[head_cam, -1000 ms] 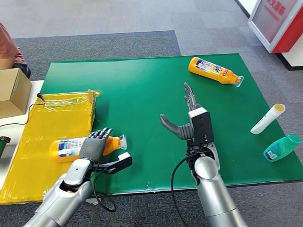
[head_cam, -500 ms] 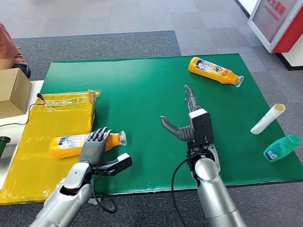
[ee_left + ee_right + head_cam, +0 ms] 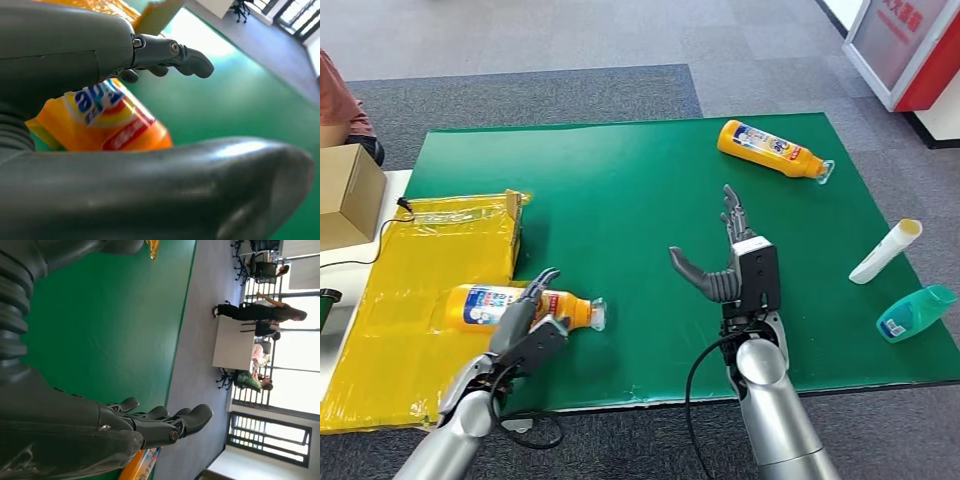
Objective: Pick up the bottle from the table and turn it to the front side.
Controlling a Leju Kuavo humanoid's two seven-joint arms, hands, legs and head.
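So right at the near edge, the robot's left hand is open at an orange plastic bottle with a blue and white label, thumb apart and dark fingers nearly straight. That bottle lies on its side, half on the crinkly yellow plastic sheet and half on the green table mat, clear cap pointing toward the middle of the table. A bit further in, the right hand hovers over the mat holding nothing, fingers spread and thumb stuck out sideways. Off to the right near the mat's edge sit a teal bottle and a white tube with a yellow end, both standing upright. At the far side a second orange bottle lies on its side too. A brown cardboard box sits beyond the left edge.
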